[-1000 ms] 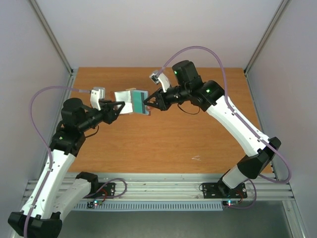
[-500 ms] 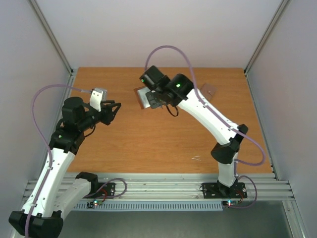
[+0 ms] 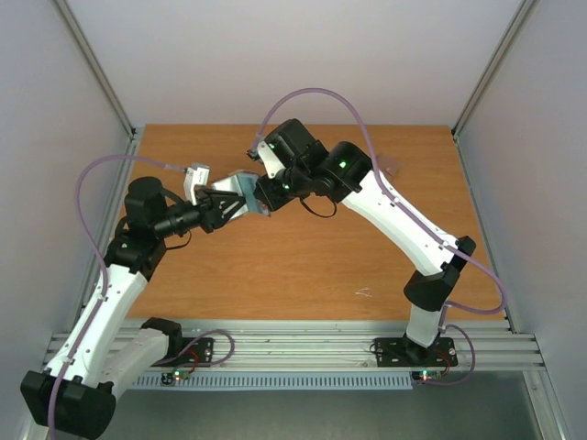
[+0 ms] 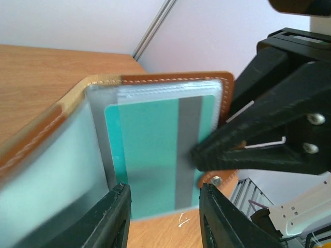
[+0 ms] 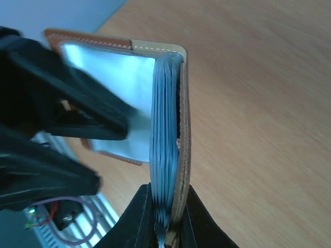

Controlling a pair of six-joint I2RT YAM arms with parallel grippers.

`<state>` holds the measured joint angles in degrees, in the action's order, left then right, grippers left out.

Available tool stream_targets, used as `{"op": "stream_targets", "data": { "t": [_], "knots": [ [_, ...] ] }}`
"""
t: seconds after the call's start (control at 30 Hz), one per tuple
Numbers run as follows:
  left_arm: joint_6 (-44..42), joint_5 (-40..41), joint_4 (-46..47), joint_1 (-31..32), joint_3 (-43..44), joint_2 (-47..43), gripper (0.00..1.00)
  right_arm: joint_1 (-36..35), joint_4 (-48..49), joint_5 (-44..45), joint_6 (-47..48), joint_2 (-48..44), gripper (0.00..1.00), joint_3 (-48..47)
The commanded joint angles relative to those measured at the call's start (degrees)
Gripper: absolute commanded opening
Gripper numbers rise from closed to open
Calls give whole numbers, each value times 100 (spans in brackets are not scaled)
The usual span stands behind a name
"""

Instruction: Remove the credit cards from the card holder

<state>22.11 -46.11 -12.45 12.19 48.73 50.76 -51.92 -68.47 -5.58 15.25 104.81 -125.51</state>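
The card holder (image 3: 244,187) hangs open above the table's back left, brown outside with clear sleeves inside. My right gripper (image 3: 262,196) is shut on its cover and sleeve stack (image 5: 166,129), the fingertips (image 5: 166,227) pinching the lower edge. In the left wrist view a teal-green credit card (image 4: 150,150) with a grey stripe sits in the front sleeve, framed by the brown stitched rim (image 4: 176,79). My left gripper (image 4: 164,217) is open, its fingers standing either side of the card's lower edge. The black right gripper (image 4: 248,144) clamps the holder's right side. Other cards are hidden.
The wooden table (image 3: 303,266) has a small white mark (image 3: 364,293) near the front. A small flat brownish piece (image 3: 394,167) lies at the back right, partly behind the right arm. Metal frame posts and white walls stand on both sides.
Half a second ago the right arm held the holder up and away from the left gripper. It has since brought it back down to the left, and the left gripper has reached in to meet it.
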Motion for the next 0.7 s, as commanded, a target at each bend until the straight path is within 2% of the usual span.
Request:
{"op": "stream_targets", "data": {
  "t": [0.0, 0.17, 0.5, 0.67],
  "knots": [
    [292, 115, 186, -12, 40, 43, 36, 5, 739, -1159, 294, -351, 1, 296],
    [396, 356, 3, -166, 32, -77, 32, 256, 1573, -2028, 225, -1057, 1, 1301],
    [553, -913, 966, -188, -23, -102, 40, 341, 2468, -3576, 611, -1592, 1, 2047],
    [819, -1382, 1754, -181, -62, -68, 39, 341, 2798, -3662, 655, -1611, 1, 2186]
  ]
}}
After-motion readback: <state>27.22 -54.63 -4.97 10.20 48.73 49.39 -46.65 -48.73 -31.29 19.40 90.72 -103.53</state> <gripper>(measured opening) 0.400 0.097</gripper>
